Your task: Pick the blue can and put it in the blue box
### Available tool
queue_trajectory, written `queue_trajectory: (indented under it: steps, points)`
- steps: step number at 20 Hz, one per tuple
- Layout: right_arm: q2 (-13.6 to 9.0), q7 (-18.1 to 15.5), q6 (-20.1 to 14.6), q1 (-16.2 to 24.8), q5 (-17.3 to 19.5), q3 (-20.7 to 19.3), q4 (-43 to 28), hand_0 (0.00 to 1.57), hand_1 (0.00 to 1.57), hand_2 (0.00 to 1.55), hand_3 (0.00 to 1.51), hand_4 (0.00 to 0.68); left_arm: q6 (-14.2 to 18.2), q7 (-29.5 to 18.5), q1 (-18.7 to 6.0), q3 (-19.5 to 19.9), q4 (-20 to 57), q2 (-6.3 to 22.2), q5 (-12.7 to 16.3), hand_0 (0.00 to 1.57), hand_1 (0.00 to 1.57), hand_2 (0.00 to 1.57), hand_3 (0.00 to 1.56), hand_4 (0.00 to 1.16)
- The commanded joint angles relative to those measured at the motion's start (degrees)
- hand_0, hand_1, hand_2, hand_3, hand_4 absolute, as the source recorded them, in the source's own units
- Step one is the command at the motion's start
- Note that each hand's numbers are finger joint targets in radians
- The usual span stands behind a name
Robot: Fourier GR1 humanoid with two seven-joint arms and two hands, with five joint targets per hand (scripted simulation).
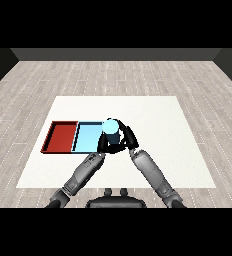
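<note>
The blue can (pixel 111 131) stands upright, with its pale top facing me, at the right edge of the light blue tray (pixel 87 137). My right hand (pixel 126 138) is curled round the can from the right and from behind. My left hand (pixel 103 146) is close against the can's lower left side, over the tray's near right corner. The can's base is hidden by both hands, so I cannot tell whether it rests on the tray or hangs above it.
The red tray (pixel 61 137) lies directly left of the light blue one, sharing a wall with it. Both lie on the white table (pixel 153 120), which stretches out to the right and behind the hands.
</note>
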Motion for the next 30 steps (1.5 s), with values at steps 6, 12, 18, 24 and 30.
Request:
queue_trajectory:
  steps: [6, 12, 18, 24, 30]
  points:
    - [0.11, -0.60, 3.02, 3.53, -0.89, -5.49, -3.79, 0.00, 0.00, 0.00, 0.00, 0.000, -0.76, 2.47, 0.86, 3.01, -2.55, 1.99, -2.71, 1.57, 1.57, 1.57, 1.49, 1.13]
    - [-3.20, -4.45, 4.57, 11.77, -6.86, -11.65, -9.22, 0.00, 0.00, 0.00, 0.00, 0.000, -1.12, -0.35, 5.55, 3.31, 0.20, 3.95, -4.72, 1.57, 1.57, 1.57, 1.48, 1.13]
    - [-1.70, -8.44, 4.95, 14.09, -8.63, -14.50, -6.46, 0.00, 0.00, 0.00, 0.00, 0.000, -0.74, 5.47, 3.36, 9.10, 0.69, 9.15, -6.41, 1.57, 1.57, 1.57, 1.48, 1.13]
    - [-2.69, -5.98, 6.37, 11.90, -12.14, -19.06, -6.42, 0.00, 0.00, 0.00, 0.00, 0.000, -5.49, 7.21, 2.14, 13.77, 7.68, 15.06, -6.85, 1.57, 1.57, 1.57, 1.49, 1.12]
    - [0.09, -9.58, 4.62, 14.13, -11.32, -16.71, -3.23, 0.00, 0.00, 0.00, 0.00, 0.000, -0.22, 20.01, -8.66, 11.60, 24.04, 20.04, -15.62, 1.57, 1.57, 1.56, 1.45, 1.03]
